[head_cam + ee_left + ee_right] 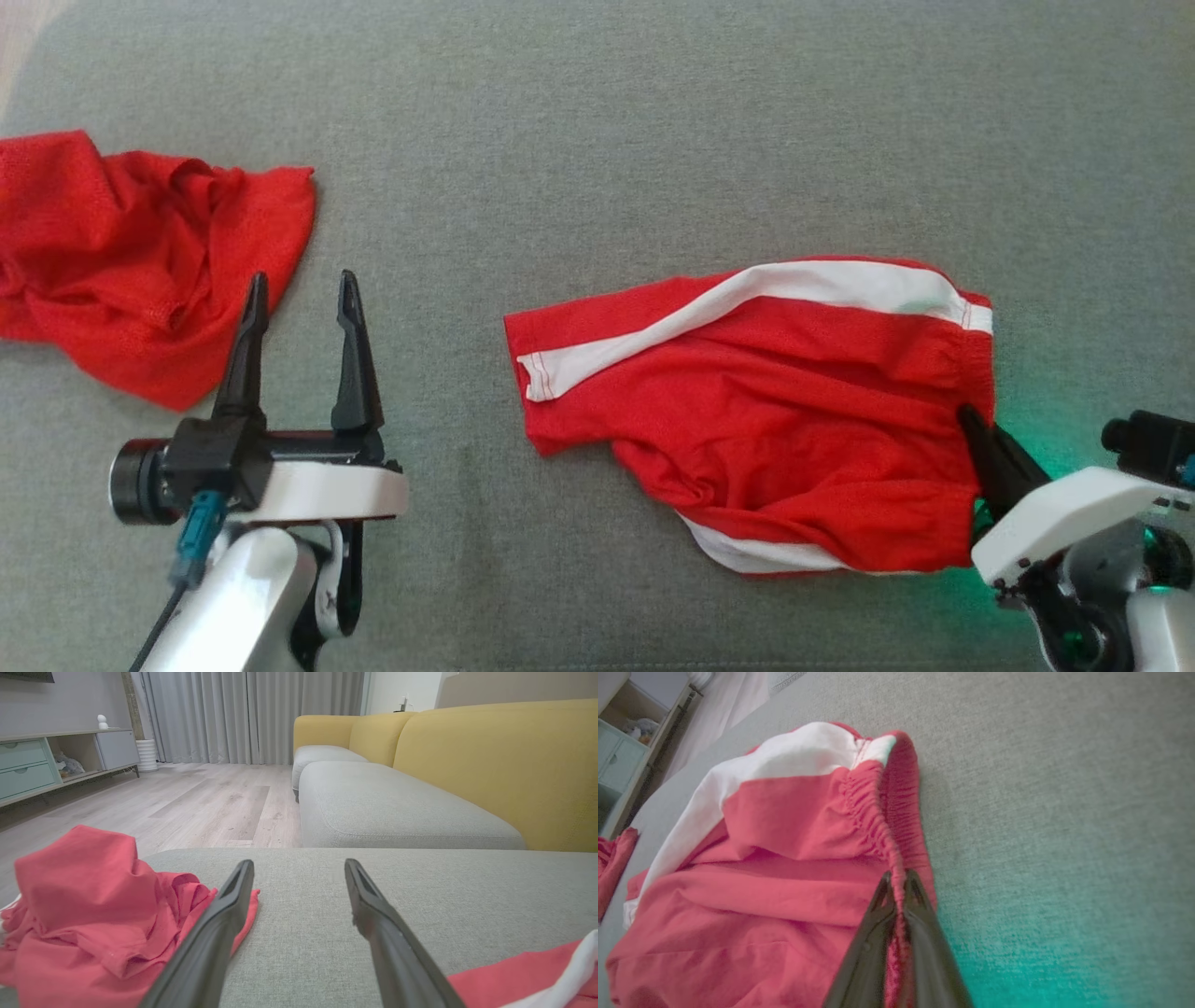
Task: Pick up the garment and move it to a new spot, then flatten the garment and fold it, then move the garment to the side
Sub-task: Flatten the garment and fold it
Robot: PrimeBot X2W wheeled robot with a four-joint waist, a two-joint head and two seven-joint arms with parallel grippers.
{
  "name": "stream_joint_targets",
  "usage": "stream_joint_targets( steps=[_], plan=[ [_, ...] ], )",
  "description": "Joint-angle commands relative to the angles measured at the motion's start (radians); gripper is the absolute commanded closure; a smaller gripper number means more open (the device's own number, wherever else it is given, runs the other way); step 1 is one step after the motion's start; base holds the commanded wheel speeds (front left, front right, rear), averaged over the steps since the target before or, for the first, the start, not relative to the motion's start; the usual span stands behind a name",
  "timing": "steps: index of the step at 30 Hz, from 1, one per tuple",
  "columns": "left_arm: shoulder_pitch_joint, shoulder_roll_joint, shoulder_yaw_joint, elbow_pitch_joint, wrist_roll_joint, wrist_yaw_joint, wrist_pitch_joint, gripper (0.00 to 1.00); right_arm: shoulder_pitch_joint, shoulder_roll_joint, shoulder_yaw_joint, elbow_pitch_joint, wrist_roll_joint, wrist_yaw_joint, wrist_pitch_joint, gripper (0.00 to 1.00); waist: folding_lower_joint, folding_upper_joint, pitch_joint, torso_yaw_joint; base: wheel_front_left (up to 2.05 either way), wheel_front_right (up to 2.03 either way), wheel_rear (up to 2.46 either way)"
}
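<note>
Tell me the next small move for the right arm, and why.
Probably lift the right tool straight up a little. It is shut on the waistband of the shorts, pinching the elastic edge, while the shorts lie rumpled on the cushion. A short lift would show whether the grip holds before carrying them to a new spot. The left tool is open, apart from the shorts.

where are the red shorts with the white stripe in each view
head view: red fabric shorts with white side stripe, centre right.
left wrist view: shorts, bottom right corner.
right wrist view: shorts, left and centre.
shared landmark: crumpled red cloth, at the left in each.
</note>
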Motion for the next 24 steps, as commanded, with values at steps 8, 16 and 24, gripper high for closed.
stream_joint_targets(
  steps=[8,16,24],
  plan=[
    [-0.006,0.020,0.058,-0.009,0.012,-0.003,-0.009,0.00,0.009,-0.023,-0.014,-0.081,-0.025,-0.001,-0.232,0.00,0.0000,0.0000,-0.019,-0.016,0.00,0.00,0.00],
    [0.020,0.033,0.054,-0.007,0.012,0.010,0.005,0.00,-0.033,-0.077,-0.039,-0.208,-0.218,-0.001,-0.397,0.00,0.0000,0.0000,-0.049,-0.031,0.00,0.00,0.00],
    [0.034,0.038,0.036,-0.016,0.012,0.017,0.032,0.00,-0.027,-0.071,0.037,-0.303,-0.288,-0.001,-0.384,0.00,0.0000,0.0000,-0.074,-0.030,0.00,0.00,0.00]
  ],
)
